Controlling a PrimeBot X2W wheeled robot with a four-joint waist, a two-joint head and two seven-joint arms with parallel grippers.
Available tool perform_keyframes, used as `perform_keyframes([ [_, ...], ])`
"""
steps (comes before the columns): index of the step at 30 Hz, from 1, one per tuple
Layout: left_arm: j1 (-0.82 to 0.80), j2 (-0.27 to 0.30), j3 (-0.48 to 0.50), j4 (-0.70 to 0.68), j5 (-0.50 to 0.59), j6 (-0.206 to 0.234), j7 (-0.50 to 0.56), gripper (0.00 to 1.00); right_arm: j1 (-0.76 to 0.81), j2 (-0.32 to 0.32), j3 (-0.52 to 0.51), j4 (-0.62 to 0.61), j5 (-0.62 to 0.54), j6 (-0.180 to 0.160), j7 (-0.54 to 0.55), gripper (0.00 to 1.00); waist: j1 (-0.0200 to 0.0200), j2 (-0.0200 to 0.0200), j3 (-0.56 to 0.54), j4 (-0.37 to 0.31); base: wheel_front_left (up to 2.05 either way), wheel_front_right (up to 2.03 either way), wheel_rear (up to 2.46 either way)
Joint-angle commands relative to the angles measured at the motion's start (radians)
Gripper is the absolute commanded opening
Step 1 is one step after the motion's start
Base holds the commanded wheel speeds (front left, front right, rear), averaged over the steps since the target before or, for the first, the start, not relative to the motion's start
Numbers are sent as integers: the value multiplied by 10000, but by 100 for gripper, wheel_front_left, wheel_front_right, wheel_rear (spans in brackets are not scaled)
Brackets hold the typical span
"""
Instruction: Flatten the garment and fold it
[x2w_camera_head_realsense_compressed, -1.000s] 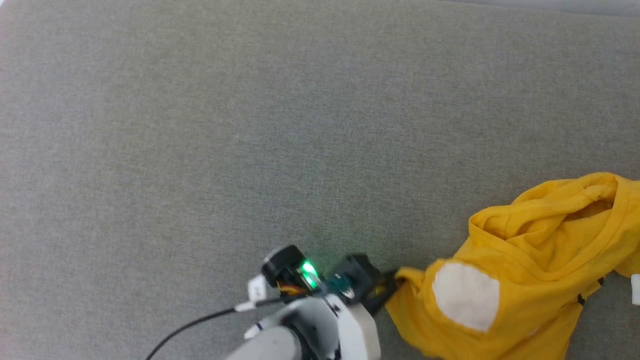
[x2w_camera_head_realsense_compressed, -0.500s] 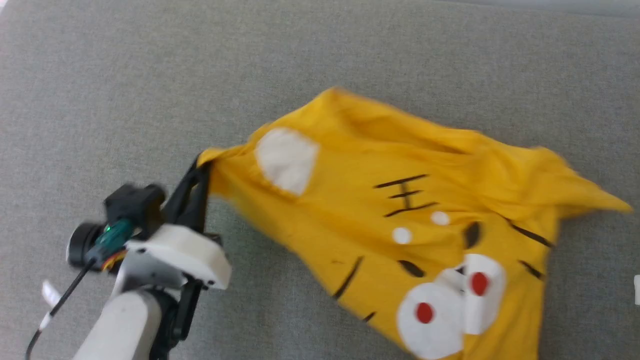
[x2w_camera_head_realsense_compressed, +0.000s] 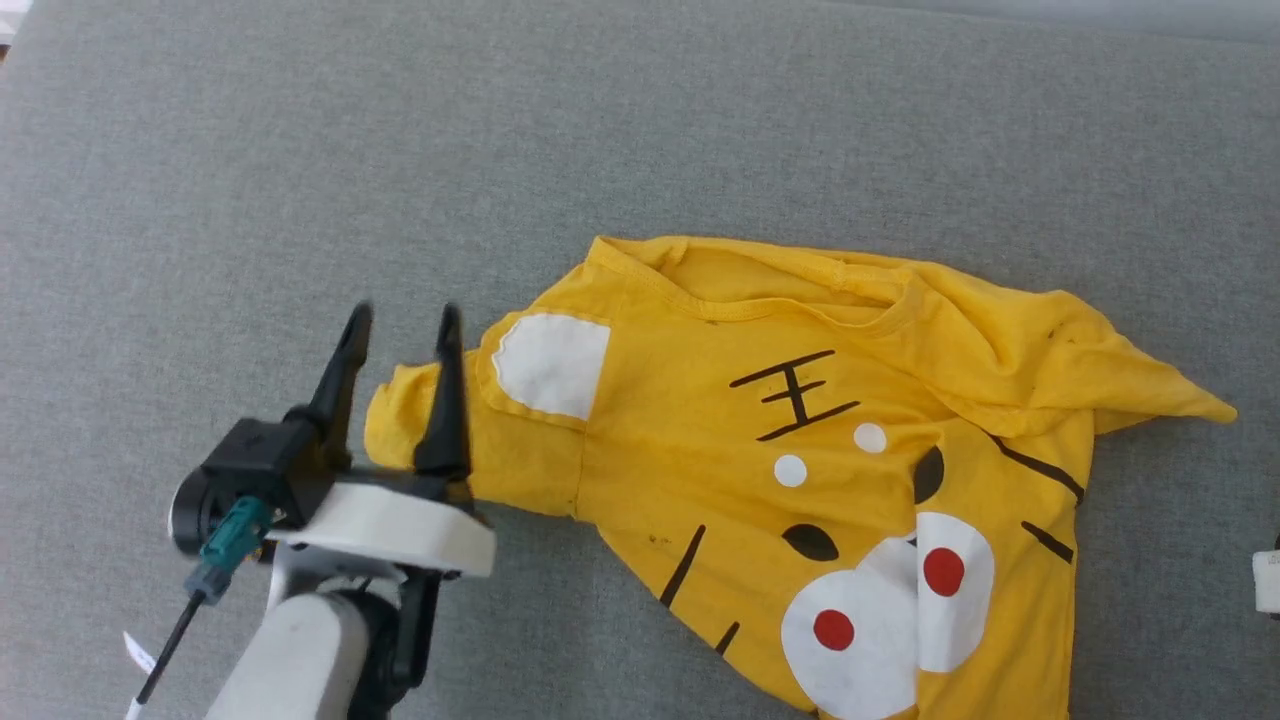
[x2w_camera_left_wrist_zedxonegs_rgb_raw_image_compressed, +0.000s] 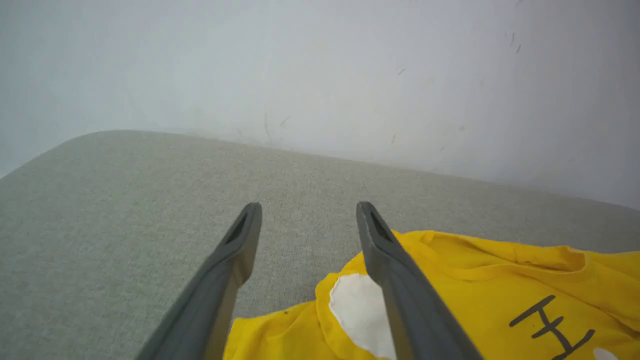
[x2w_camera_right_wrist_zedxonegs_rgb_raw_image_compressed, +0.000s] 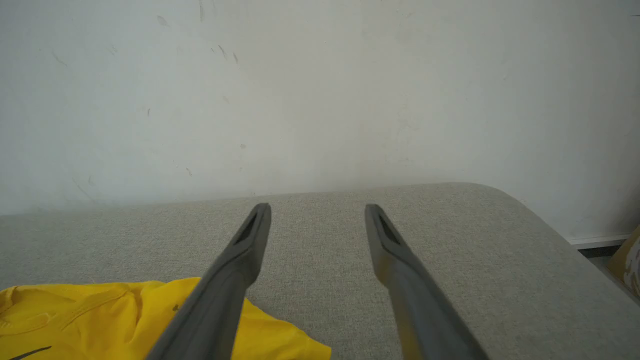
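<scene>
The garment (x2w_camera_head_realsense_compressed: 800, 480) lies print side up on the grey cushion (x2w_camera_head_realsense_compressed: 300, 150), toward 4 o'clock from the middle of my head view. Its collar opens toward 12 o'clock, and the white muzzle with the two red dots sits down at 5 o'clock, running off the bottom edge. It is spread out but not flat. The shoulder toward 2 o'clock is folded over on itself, and a pointed corner of cloth sticks out toward 3 o'clock. The white ear patch (x2w_camera_head_realsense_compressed: 548, 366) is on the 9 o'clock side, and just beyond it the short sleeve bunches up.

My left gripper (x2w_camera_head_realsense_compressed: 404, 312) stands over that sleeve with its fingers spread wide and pinching nothing. Yellow cloth shows in the gap between them. One finger crosses the sleeve beside the ear patch (I cannot tell whether it actually touches the cloth). In the left wrist view the garment (x2w_camera_left_wrist_zedxonegs_rgb_raw_image_compressed: 475, 300) lies below and toward 4 o'clock from the left gripper (x2w_camera_left_wrist_zedxonegs_rgb_raw_image_compressed: 308, 207), with a pale wall (x2w_camera_left_wrist_zedxonegs_rgb_raw_image_compressed: 300, 75) behind the cushion.

In the right wrist view my right gripper (x2w_camera_right_wrist_zedxonegs_rgb_raw_image_compressed: 317, 207) is also spread and empty above bare cushion, with the garment (x2w_camera_right_wrist_zedxonegs_rgb_raw_image_compressed: 100, 315) at 8 o'clock.
</scene>
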Motion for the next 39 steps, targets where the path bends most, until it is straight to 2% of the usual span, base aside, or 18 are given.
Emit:
perform_keyframes([
  [1,-406,12,-289,-424,274,-122,28,100,42,28,22,5,-4,-9,43,100,0,0,-39,24,0,0,0],
  [4,-713,65,-816,-788,617,-348,288,100,62,28,55,7,-18,-9,91,100,0,0,-61,44,0,0,0],
  [11,-1614,-200,-3459,-827,986,-1835,2700,100,30,28,240,-33,-15,-9,204,100,0,0,33,-40,0,0,0],
  [15,-1884,-601,-4487,-422,887,-2454,3499,100,14,28,227,-54,-10,-9,257,100,0,0,189,-134,0,0,0],
  [22,-2194,-1242,-5455,1417,959,-2896,3900,100,-71,28,237,-6,63,-9,246,100,0,0,429,-218,0,0,0],
  [28,-2581,-1510,-5772,2964,1085,-2903,4454,100,-218,28,250,52,62,-9,232,100,0,0,525,-202,0,0,0],
  [30,-2722,-1581,-5773,3252,1119,-2905,4324,0,-254,28,251,75,54,-9,236,100,0,0,523,-185,0,0,0],
  [35,-2729,-1676,-5776,3219,381,-3318,4425,0,-292,28,218,114,8,-9,263,100,0,0,446,-98,0,0,0],
  [39,-2634,-1162,-5978,2375,-405,-3612,5089,0,-287,28,227,117,-26,-9,300,100,0,0,324,-14,0,0,0],
])
